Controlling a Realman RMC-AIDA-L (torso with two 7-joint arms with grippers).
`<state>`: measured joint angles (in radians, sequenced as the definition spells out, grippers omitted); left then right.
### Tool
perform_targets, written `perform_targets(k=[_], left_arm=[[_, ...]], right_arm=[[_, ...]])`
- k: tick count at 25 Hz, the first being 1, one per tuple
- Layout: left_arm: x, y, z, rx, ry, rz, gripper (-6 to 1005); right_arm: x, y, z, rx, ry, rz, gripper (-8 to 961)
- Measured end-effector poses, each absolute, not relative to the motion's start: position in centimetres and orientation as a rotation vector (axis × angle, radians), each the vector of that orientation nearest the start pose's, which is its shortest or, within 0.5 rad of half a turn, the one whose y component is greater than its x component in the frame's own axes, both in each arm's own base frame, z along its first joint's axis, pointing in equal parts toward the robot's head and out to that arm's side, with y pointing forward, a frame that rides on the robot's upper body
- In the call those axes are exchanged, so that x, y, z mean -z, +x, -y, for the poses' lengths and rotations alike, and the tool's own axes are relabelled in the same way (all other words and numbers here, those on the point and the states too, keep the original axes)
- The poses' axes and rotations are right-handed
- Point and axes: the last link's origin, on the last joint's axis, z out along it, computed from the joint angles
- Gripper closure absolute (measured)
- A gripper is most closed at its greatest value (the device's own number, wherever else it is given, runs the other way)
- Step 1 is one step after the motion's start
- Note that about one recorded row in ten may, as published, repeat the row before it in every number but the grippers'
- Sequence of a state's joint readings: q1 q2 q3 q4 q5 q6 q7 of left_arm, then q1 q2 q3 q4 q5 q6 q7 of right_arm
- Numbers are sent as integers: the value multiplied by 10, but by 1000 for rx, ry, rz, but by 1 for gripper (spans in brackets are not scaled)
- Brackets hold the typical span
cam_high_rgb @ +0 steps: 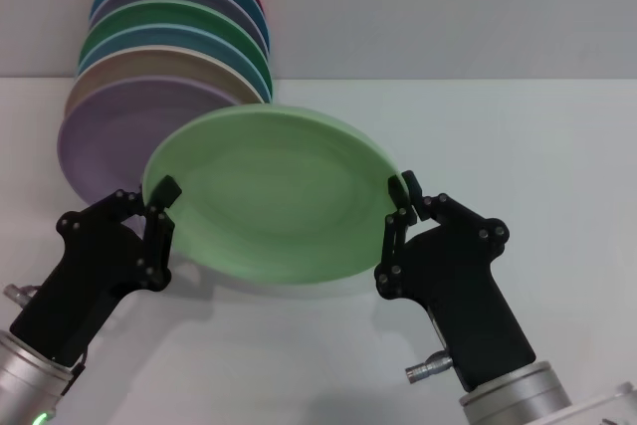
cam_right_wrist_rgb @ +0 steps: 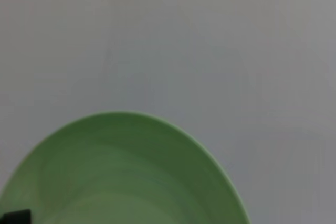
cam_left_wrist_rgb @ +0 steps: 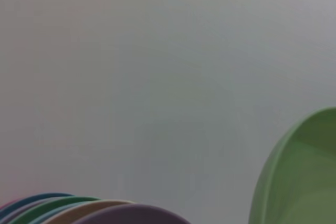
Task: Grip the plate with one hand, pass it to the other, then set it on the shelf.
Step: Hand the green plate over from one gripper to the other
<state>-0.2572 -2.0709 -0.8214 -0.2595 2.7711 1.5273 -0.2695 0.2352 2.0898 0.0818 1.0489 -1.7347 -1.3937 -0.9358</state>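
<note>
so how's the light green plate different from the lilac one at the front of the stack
The light green plate is lifted off the table, with the left gripper and right gripper on opposite rims; the lilac plate stands on edge, untouched, in a row of colored plates. The green one tilts flatter and partly hides the lilac one. Both look round, plain and similar in size.

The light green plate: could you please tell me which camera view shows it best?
The head view: the whole plate shows, with the left gripper and right gripper at opposite rims. The left wrist view catches only an edge; the right wrist view shows part.
</note>
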Motion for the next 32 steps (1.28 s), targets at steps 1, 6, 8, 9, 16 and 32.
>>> perform_targets(k=[1, 6, 8, 9, 16, 32], left_arm=[[42, -282, -250, 1089, -1903, 311, 935], [41, -283, -249, 1073, -1897, 286, 936], [41, -283, -247, 1061, -1898, 269, 936], [41, -283, -247, 1061, -1898, 269, 936], [40, -286, -247, 1044, -1893, 262, 938], [-28, -300, -248, 1084, -1552, 94, 944]], right_arm=[[112, 164, -200, -732, -1720, -226, 926], [112, 165, -198, -728, -1728, -217, 918], [112, 166, -198, -727, -1728, -216, 915], [111, 166, -199, -727, -1725, -215, 913], [110, 165, -200, -731, -1719, -213, 872], [102, 155, -178, -866, -1700, 2, 617]])
